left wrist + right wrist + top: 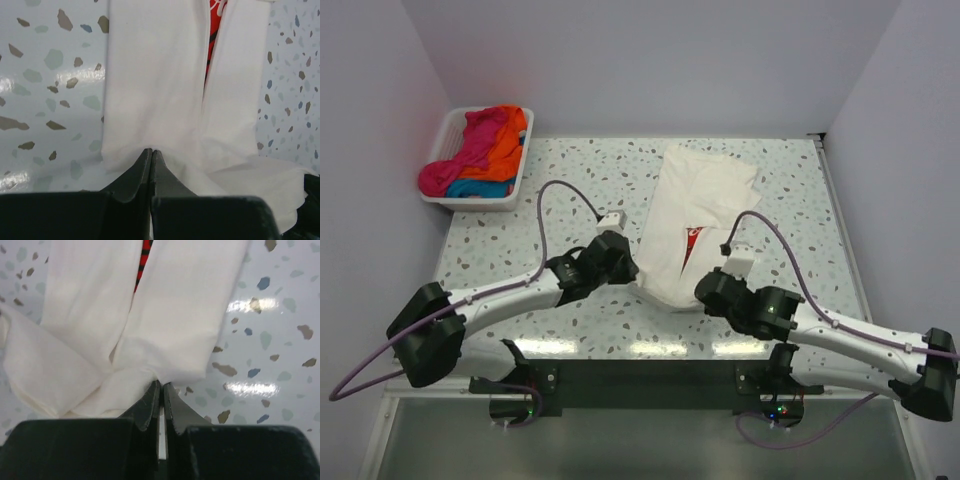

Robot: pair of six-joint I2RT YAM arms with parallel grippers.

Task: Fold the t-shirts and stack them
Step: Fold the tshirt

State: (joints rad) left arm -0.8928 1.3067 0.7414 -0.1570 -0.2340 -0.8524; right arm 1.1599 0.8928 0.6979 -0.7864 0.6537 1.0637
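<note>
Far left, the spare shirts point(485, 150) sit heaped in the basket point(444, 138). My left claw point(151, 152) is pinched shut on the cream shirt's point(705, 190) near hem; my right claw point(161, 386) pinches its other near corner. The shirt runs lengthwise straight away from both.

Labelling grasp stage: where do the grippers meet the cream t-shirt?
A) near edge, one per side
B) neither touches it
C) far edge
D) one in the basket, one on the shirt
A: the left gripper and right gripper are each shut on the cream t-shirt at its near edge, one per side.
</note>
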